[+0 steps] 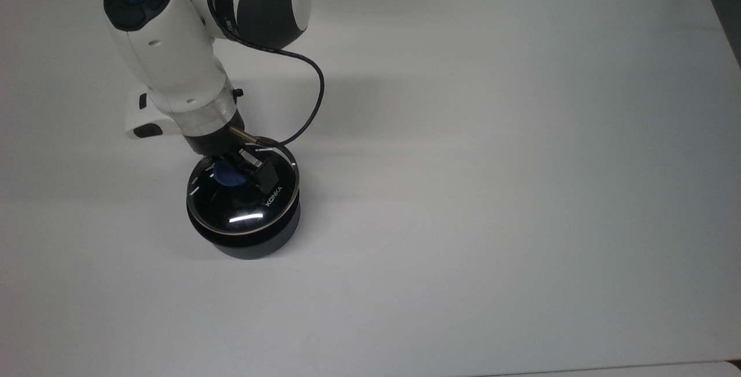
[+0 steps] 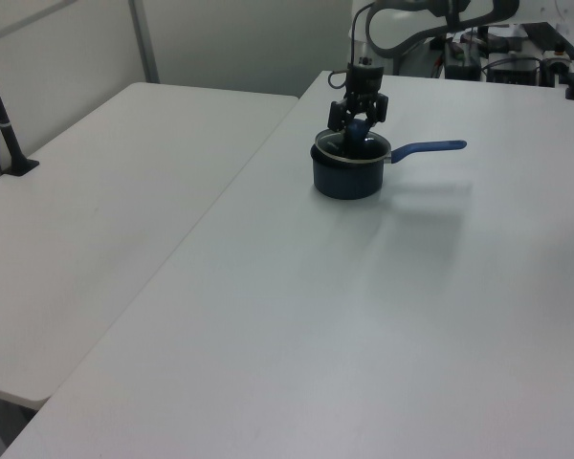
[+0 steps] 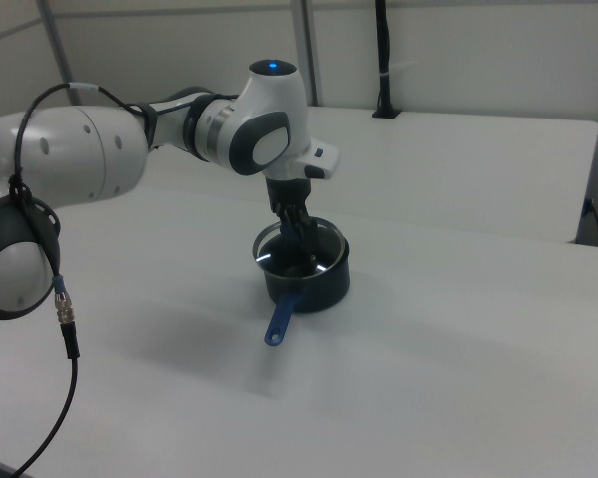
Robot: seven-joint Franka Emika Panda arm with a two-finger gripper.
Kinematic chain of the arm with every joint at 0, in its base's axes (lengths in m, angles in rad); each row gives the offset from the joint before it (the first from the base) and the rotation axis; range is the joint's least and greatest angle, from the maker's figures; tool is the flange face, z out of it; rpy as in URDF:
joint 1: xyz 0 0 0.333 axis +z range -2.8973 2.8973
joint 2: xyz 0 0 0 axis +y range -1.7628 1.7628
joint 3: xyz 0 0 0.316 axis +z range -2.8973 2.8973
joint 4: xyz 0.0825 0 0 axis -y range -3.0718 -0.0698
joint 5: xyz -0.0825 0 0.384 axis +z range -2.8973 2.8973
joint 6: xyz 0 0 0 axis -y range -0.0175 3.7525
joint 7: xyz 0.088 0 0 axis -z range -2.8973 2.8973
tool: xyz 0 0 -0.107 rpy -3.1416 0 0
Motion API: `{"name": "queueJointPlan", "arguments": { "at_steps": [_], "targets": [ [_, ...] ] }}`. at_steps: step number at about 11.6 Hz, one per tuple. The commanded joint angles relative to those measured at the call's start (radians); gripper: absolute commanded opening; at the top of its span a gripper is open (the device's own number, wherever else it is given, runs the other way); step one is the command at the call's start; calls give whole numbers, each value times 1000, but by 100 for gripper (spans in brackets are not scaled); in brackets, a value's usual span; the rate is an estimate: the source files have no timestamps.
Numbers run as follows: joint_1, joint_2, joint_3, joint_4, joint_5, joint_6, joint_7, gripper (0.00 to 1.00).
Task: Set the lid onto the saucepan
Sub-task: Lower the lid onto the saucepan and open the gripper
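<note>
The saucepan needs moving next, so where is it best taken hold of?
By its long blue handle, gripped across its narrow width from above. It juts out level, clear of the saucepan body, while the lid and the gripper occupy the top.

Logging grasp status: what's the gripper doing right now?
Gripper: closed on the blue knob of the lid, which sits on the saucepan.
</note>
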Motion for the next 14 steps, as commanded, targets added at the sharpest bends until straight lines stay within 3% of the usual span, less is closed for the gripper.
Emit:
{"name": "queueJointPlan", "arguments": {
  "at_steps": [1,3,4,5,6,11,14],
  "targets": [
    [11,23,-15,44,17,8,23,1],
    [14,30,-16,66,17,16,25,5],
    [15,30,-16,58,10,17,23,39],
    [15,30,-18,47,8,19,23,85],
    [15,35,-18,46,5,20,18,100],
    [18,6,-13,43,-18,-1,25,100],
    [0,-161,-13,11,-11,-151,23,100]
  ]
}}
